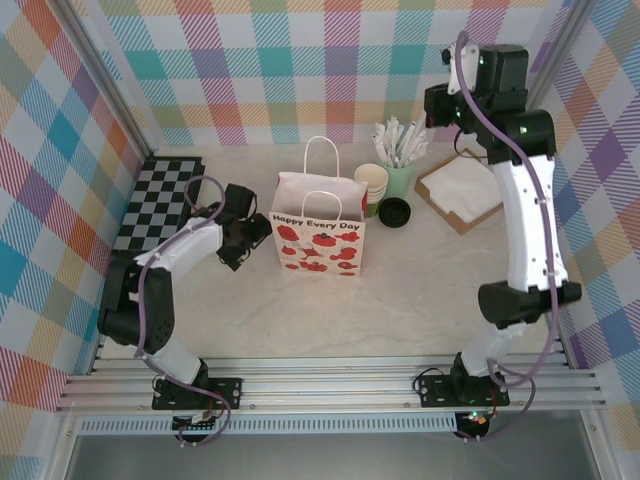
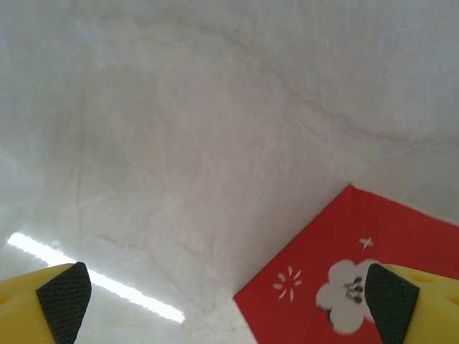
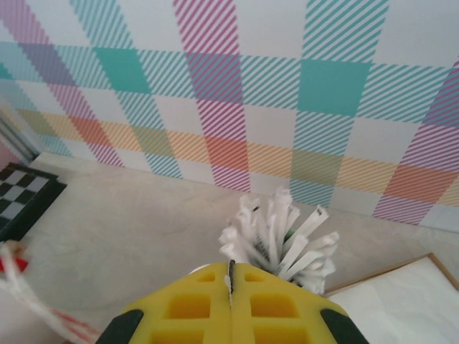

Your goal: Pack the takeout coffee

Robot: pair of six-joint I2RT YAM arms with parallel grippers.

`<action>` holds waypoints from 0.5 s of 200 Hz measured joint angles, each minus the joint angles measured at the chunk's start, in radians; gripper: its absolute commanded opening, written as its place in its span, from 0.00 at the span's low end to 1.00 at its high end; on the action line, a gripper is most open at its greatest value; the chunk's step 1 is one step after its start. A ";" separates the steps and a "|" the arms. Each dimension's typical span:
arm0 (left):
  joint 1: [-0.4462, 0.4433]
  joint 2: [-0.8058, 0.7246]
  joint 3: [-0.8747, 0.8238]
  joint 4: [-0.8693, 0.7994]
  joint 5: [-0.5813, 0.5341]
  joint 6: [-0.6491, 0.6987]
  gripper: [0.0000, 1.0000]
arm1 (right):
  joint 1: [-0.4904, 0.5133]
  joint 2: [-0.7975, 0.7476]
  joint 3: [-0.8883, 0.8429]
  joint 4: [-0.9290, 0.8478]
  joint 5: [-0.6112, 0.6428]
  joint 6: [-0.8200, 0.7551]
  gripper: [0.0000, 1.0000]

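Note:
A round black lid lies on the table right of a white paper bag (image 1: 318, 235) printed with red flowers. My left gripper (image 1: 245, 235) sits low at the bag's left side. In the left wrist view this gripper (image 2: 228, 304) is open, its pads (image 2: 64, 301) wide apart, with the bag's red side (image 2: 387, 251) by the right finger. My right gripper (image 1: 440, 105) hangs above the white stirrers (image 3: 280, 229). It (image 3: 231, 283) is shut, with a thin white sliver pinched in the seam.
A stack of cream cups (image 1: 371, 183) and the pale green stirrer holder (image 1: 400, 178) stand behind the lid. A brown cardboard tray (image 1: 432, 192) holding white paper lies at the back right. A chessboard (image 1: 160, 200) lies at the far left. Plaid walls close in the back and sides.

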 measured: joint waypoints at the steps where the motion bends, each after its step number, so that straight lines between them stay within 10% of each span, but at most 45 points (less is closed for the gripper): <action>1: -0.002 -0.005 -0.005 -0.001 0.000 -0.003 1.00 | 0.003 -0.009 -0.008 0.000 0.002 0.002 0.00; 100: -0.142 -0.022 -0.100 -0.005 -0.048 -0.115 1.00 | 0.217 -0.322 -0.486 0.251 -0.157 0.230 0.00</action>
